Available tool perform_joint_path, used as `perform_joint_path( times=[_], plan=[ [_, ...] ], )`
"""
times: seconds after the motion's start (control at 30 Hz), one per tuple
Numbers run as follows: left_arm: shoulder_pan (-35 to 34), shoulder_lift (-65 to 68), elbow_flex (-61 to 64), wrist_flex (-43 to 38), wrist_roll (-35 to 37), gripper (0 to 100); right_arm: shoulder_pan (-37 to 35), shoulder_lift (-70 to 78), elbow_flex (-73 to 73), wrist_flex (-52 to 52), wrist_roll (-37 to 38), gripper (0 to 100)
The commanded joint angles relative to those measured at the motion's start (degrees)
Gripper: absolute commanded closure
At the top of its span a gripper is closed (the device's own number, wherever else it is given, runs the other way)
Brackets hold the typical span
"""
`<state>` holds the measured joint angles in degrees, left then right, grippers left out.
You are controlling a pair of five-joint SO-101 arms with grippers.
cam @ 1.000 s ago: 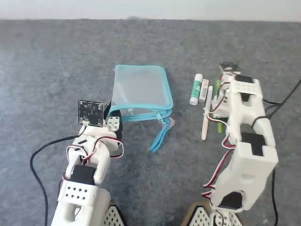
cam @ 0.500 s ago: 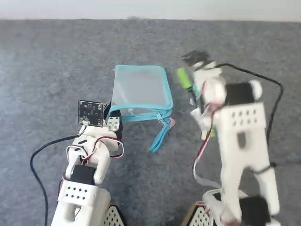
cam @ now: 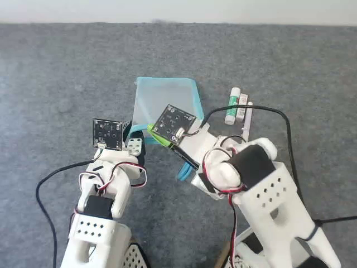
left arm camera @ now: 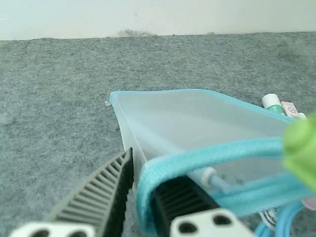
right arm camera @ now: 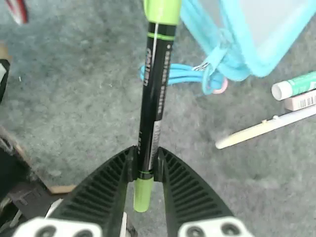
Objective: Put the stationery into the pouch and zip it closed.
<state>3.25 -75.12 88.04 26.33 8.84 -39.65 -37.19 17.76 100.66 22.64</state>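
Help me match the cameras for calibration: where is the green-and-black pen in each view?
High view: green-and-black pen slants across the centre, green end at the pouch mouth.
Left wrist view: its blurred green end, beside the pouch's zip edge.
Right wrist view: clamped in the right gripper, pointing toward the pouch.
Shared landmark: the pouch.

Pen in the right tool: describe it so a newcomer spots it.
On the grey carpet, find the turquoise-edged pouch. Near its mouth the right tool grips a pen. Unlike the white pen lying nearby, it is black with lime-green ends.
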Motion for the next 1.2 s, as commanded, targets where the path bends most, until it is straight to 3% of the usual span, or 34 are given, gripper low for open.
perform_joint_path(
  times=[0.0,0.2,0.6,1.17],
  plan=[
    [0.5,-0.8,-0.4,0.1,-0.5,99,-0.7,-1.0,3.3,2.6,0.2,99.2],
    [1.0,-0.9,-0.4,0.1,-0.5,99,-0.3,3.1,6.9,2.3,0.8,99.2],
    [0.8,-0.8,-0.4,0.2,-0.5,99,7.0,15.8,-7.7,2.3,-1.9,99.2],
    [1.0,-0.7,-0.4,0.2,-0.5,99,6.8,27.4,-22.5,2.4,-5.5,99.2]
  ],
)
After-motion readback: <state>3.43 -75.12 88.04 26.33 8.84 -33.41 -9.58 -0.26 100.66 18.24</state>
